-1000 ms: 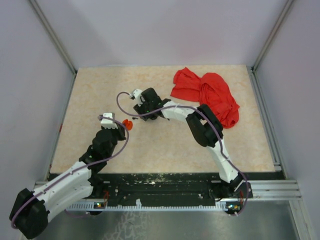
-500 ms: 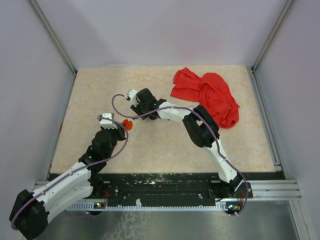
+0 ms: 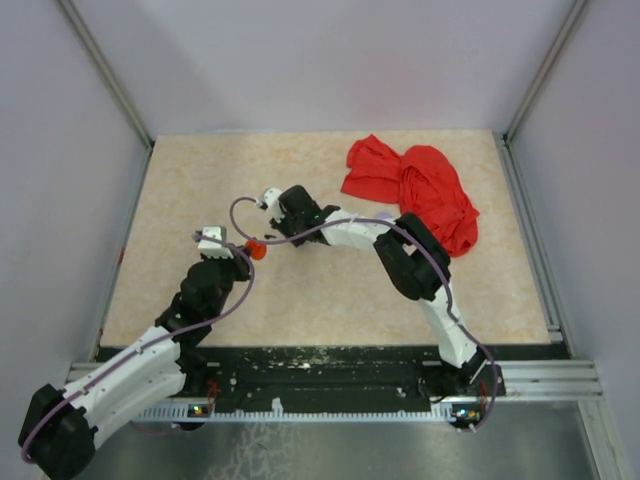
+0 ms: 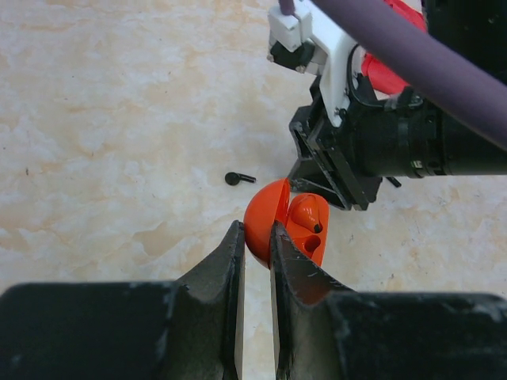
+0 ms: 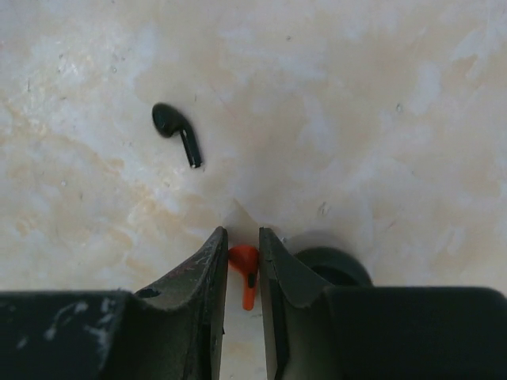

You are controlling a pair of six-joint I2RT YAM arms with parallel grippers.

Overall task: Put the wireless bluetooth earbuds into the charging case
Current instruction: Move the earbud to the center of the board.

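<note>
Left end effector [image 4: 253,233]: clenched, with only a thin gap between the fingers. It pinches the edge of the charging case [image 4: 269,218], an orange-red clamshell standing open, hinge side toward the fingers. An orange shape with a black dot sits in one well of the case.

Right end effector [image 5: 242,237]: fingers narrowly apart, tips just behind the open case. A small orange piece [image 5: 246,269] sits in the gap. Cannot tell whether the pads press on it, or whether it is an earbud.

Writing and brands: none legible.

Count:
- 1 case, held low over the bench [image 3: 330,290], left of centre.
- 1 black earbud [image 5: 176,129] lying loose on the bench near the case, touching neither end effector.
- 1 crumpled red cloth [image 3: 415,195] at the far right.
</note>
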